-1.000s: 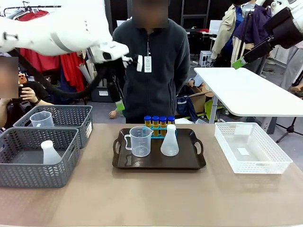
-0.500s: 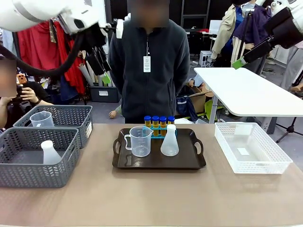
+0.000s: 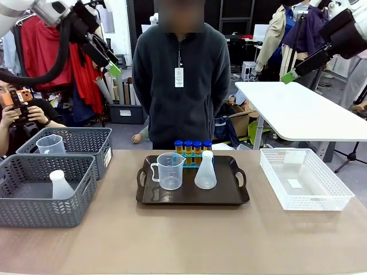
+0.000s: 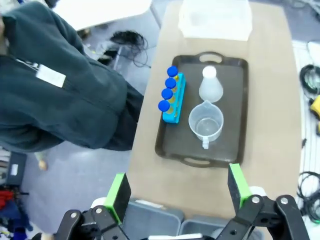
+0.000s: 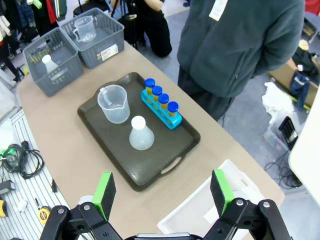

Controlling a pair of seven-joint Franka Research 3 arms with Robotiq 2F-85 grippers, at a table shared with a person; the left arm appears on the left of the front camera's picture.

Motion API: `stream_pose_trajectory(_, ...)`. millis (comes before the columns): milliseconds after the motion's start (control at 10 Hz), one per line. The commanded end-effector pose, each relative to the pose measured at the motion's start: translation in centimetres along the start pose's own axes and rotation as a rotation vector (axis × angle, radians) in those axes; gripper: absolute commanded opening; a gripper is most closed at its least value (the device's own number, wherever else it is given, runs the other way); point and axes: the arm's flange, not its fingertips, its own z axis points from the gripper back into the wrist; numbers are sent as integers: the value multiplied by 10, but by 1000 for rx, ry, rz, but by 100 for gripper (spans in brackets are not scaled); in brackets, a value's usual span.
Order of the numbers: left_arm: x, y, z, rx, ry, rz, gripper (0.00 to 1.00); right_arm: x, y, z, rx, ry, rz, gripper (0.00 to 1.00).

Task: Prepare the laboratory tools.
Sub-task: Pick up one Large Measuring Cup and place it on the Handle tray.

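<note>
A dark tray [image 3: 229, 192] sits mid-table and carries a clear handled measuring jug [image 3: 169, 171], a translucent conical flask [image 3: 205, 171] and a row of yellow-orange tubes with blue caps [image 3: 192, 148] in a blue rack. My left gripper [image 3: 109, 62] hangs high at the far left, open and empty. Its wrist view looks down past the open gripper [image 4: 177, 190] onto the jug [image 4: 205, 122], flask [image 4: 210, 87] and tubes [image 4: 170, 95]. My right gripper [image 3: 292, 73] is raised at the upper right, open [image 5: 162, 192], far above the jug [image 5: 114, 104], flask [image 5: 140, 134] and tubes [image 5: 161, 102].
Two grey baskets stand at the left: the near one [image 3: 40, 212] holds another flask [image 3: 59, 184], the far one [image 3: 86, 140] another jug [image 3: 50, 144]. A white mesh basket [image 3: 312, 200] stands at the right. A person [image 3: 180, 86] stands behind the table's far edge.
My left arm has swung up and to the left, away from the person's chest to the top-left corner. The right arm and the tray's things have not moved.
</note>
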Motion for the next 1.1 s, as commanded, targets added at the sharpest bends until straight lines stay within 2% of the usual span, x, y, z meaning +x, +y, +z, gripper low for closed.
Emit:
stream_pose_trajectory(0,-20,-12,0,1,-67,-1,100,1,0,1,14,-21,1,100)
stream_pose_trajectory(300,-30,-7,1,-30,-84,57,100,1,0,1,14,-21,1,100)
stream_pose_trajectory(500,-31,-6,2,-33,-46,59,100,1,0,1,14,-21,1,100)
stream_pose_trajectory(1000,-25,-3,-1,-23,-57,56,100,1,0,1,14,-21,1,100)
